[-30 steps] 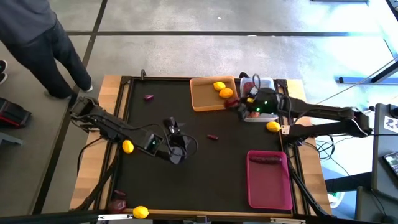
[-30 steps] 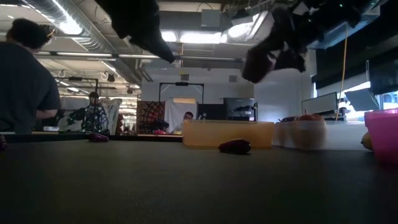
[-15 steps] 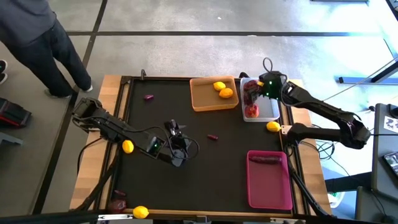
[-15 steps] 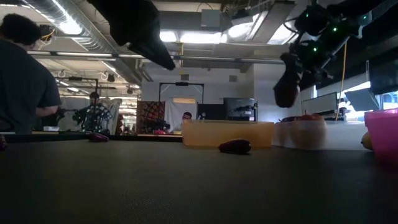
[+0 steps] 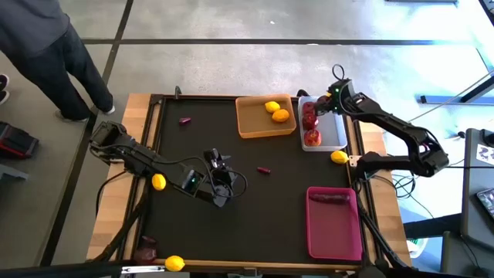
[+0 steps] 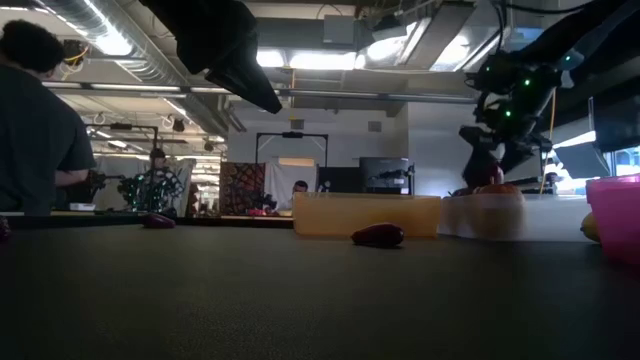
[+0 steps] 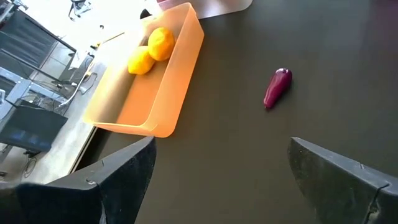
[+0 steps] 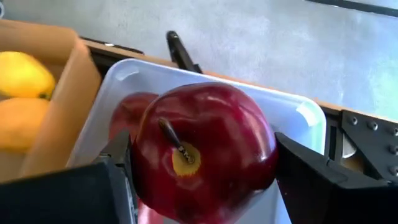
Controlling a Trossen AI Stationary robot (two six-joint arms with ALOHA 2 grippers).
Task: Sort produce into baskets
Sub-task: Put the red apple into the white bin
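Observation:
My right gripper is shut on a red apple over the far end of the white basket. Another red apple lies in that basket under it, and one more lies nearer. A lemon and an orange citrus lie in the orange basket. A purple piece rests in the pink basket. My left gripper hovers open over mid-table, and a small purple piece lies on the mat ahead of it. My right gripper pinches the red apple between its two fingers, one on each of two opposite sides. The apple's stem end faces the wrist. The fingers slant down from the table's right. The apple hangs over the basket; whether it touches the apple below, I cannot tell.
Loose lemons lie at the table's left, by the near edge and by the right rail. Another purple piece lies at the far left. A person stands beyond the far left corner.
My right gripper has swung with the apple from the gap between the orange and white baskets toward the table's far right, turned about, and sunk over the white basket's far end. The apple has stayed in the fingers.

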